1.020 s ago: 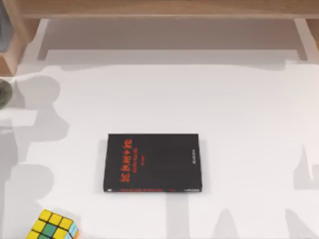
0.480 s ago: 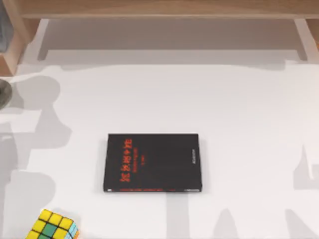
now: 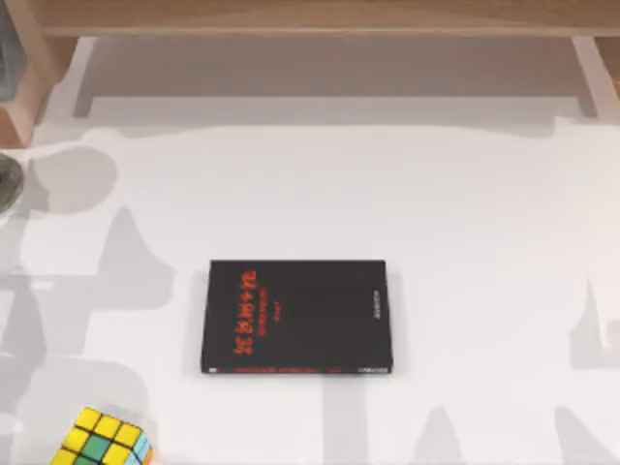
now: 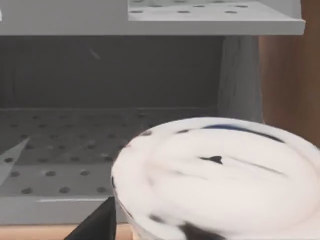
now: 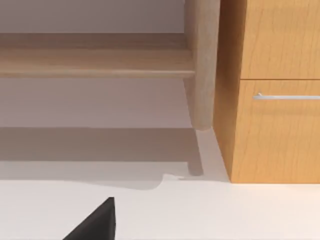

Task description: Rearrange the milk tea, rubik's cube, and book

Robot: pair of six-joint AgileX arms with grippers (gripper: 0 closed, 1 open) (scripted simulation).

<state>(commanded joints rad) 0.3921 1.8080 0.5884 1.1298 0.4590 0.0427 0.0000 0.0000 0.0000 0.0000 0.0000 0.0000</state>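
Top view, near edge: the rubik's cube (image 3: 103,439) sits at the bench's (image 3: 465,213) lower left corner, its bottom cut off by the frame. Just beyond, near the centre, lies a black book (image 3: 298,317) with red characters, flat and square to the bench edges, well apart from the cube. Open white surface surrounds it on the right and toward the far side. A wooden shelf (image 3: 320,17) spans the far edge.

Left wrist view: the milk tea's (image 4: 220,175) white lid sits close to the camera before a grey perforated shelf (image 4: 100,155). One dark finger (image 4: 97,226) of the left gripper shows beside the cup; whether it grips cannot be told.

Right wrist view: one dark finger (image 5: 95,222) over bare bench, facing a wooden drawer cabinet (image 5: 275,90); its opening cannot be told.
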